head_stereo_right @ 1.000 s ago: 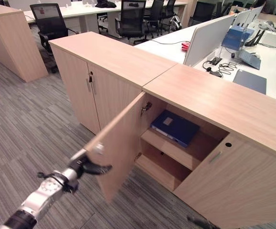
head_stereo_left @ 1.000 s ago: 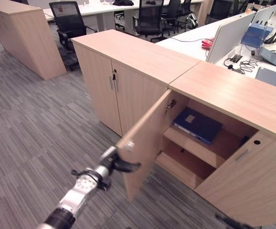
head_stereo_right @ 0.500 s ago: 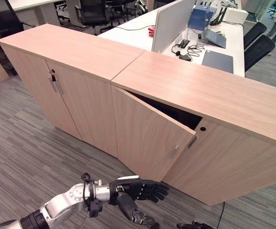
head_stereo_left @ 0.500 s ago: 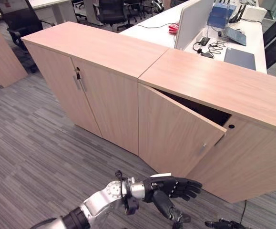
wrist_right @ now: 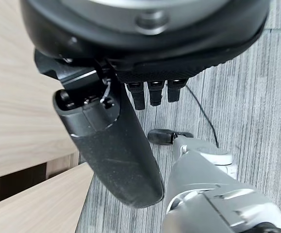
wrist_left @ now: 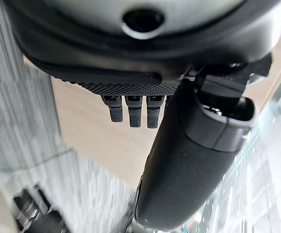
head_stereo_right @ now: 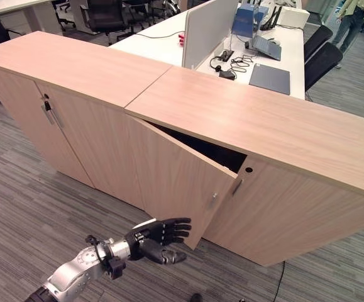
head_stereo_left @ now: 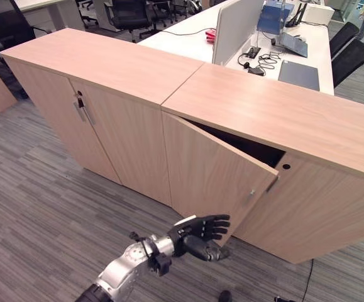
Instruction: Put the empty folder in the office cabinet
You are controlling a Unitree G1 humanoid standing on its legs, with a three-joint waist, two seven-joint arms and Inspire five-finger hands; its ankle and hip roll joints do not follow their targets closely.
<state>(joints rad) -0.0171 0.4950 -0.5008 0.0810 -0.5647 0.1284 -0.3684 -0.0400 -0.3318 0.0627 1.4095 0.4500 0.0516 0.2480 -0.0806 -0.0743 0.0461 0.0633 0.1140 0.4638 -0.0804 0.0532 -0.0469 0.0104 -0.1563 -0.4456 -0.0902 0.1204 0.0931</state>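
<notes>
The office cabinet [head_stereo_left: 307, 126] stands in front of me, its left door [head_stereo_left: 213, 170] swung almost shut with a dark gap left at the top right. The folder is hidden behind that door. My left hand [head_stereo_left: 200, 231] hovers low by the door's bottom edge, fingers [head_stereo_right: 175, 226] straight and spread, touching or just short of the wood; it holds nothing. In its wrist view the left hand's fingers [wrist_left: 133, 111] point at the pale door panel. My right hand [wrist_right: 106, 145] hangs over the carpet beside the cabinet wood [wrist_right: 14, 97], relaxed and empty.
A second cabinet [head_stereo_left: 106, 82] with shut doors adjoins on the left. Behind them is a white desk [head_stereo_left: 295, 44] with a screen divider, cables and a laptop. Office chairs [head_stereo_left: 128, 12] stand farther back, and a person [head_stereo_right: 351, 16] at the far right. Grey carpet [head_stereo_left: 37, 201] lies in front.
The cabinet door has swung from wide open to almost shut, hiding the blue folder. My left hand went from the door's edge to low in front of it. The camera shifted.
</notes>
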